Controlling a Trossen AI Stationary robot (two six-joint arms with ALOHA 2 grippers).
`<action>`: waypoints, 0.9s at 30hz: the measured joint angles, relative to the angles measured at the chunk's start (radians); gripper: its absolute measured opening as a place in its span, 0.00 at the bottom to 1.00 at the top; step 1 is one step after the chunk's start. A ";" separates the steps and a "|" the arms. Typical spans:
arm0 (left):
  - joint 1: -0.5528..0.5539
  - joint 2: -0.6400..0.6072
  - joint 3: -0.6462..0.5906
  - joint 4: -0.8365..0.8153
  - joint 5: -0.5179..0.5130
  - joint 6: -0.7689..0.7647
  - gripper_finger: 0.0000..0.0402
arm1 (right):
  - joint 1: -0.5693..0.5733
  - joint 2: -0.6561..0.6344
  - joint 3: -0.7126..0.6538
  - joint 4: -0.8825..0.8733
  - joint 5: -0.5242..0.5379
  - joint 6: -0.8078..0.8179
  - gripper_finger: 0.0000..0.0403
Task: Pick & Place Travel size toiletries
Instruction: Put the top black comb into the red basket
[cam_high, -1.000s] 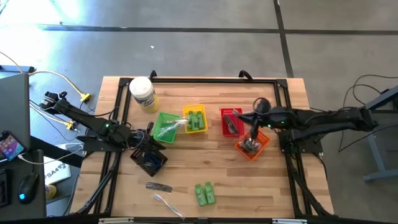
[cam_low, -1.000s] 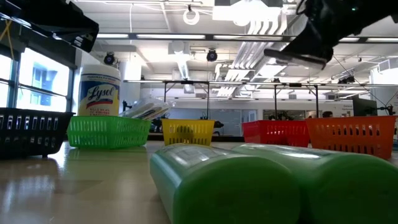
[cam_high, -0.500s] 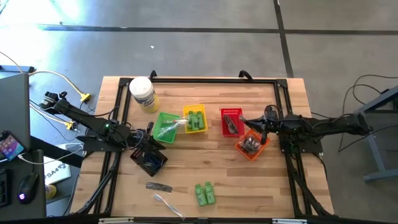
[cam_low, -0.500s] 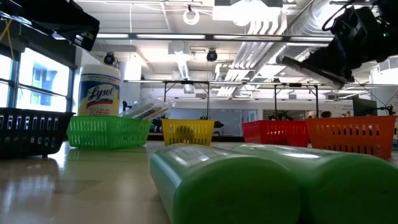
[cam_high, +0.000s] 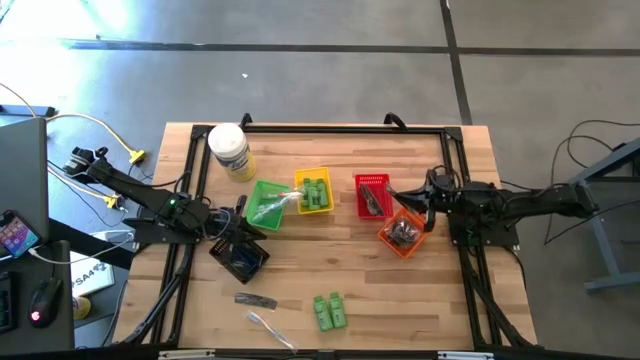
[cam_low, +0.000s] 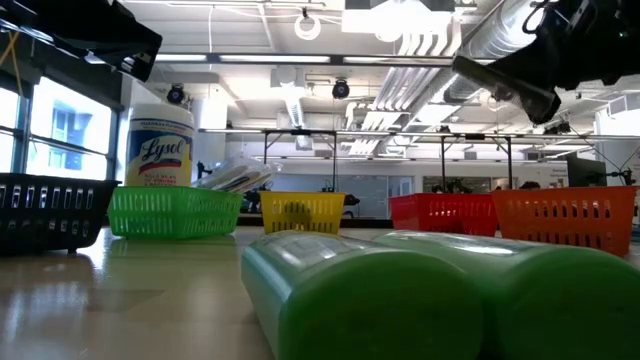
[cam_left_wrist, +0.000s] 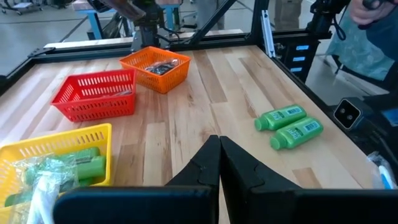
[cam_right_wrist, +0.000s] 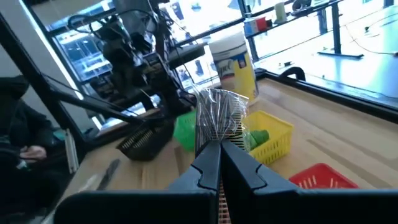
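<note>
Two bright green bottles (cam_high: 329, 311) lie side by side on their sides near the table's near edge, filling the low view (cam_low: 400, 295). A slim black stick (cam_high: 255, 300) and a clear-wrapped stick (cam_high: 265, 325) lie on the wood left of them. More green bottles lie in the yellow basket (cam_high: 314, 193), clear-wrapped sticks in the green basket (cam_high: 268, 204), and dark round pieces in the orange basket (cam_high: 405, 233). My left gripper (cam_left_wrist: 219, 140) hovers shut by the black basket (cam_high: 240, 258). My right gripper (cam_right_wrist: 219, 148), also shut, is raised over the orange basket's right side.
A white jar with a yellow label (cam_high: 230, 152) stands at the far left. The red basket (cam_high: 372, 195) sits between the yellow and orange ones. A black frame rail runs around the table top. Bare wood lies in the middle and at the near right.
My right gripper has shifted only a little by the orange basket, at about the same height, tipping to a more level pose. The baskets and the loose items have stayed where they were.
</note>
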 joint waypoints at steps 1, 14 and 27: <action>0.000 0.000 0.000 0.000 -0.001 0.002 0.00 | 0.000 0.012 0.010 0.000 0.000 0.007 0.01; 0.000 0.000 0.000 -0.001 -0.001 0.004 0.00 | -0.030 0.523 0.355 -0.272 0.155 0.158 0.01; 0.000 0.000 0.000 -0.003 -0.001 0.008 0.00 | -0.181 0.913 0.545 -0.402 0.132 0.298 0.01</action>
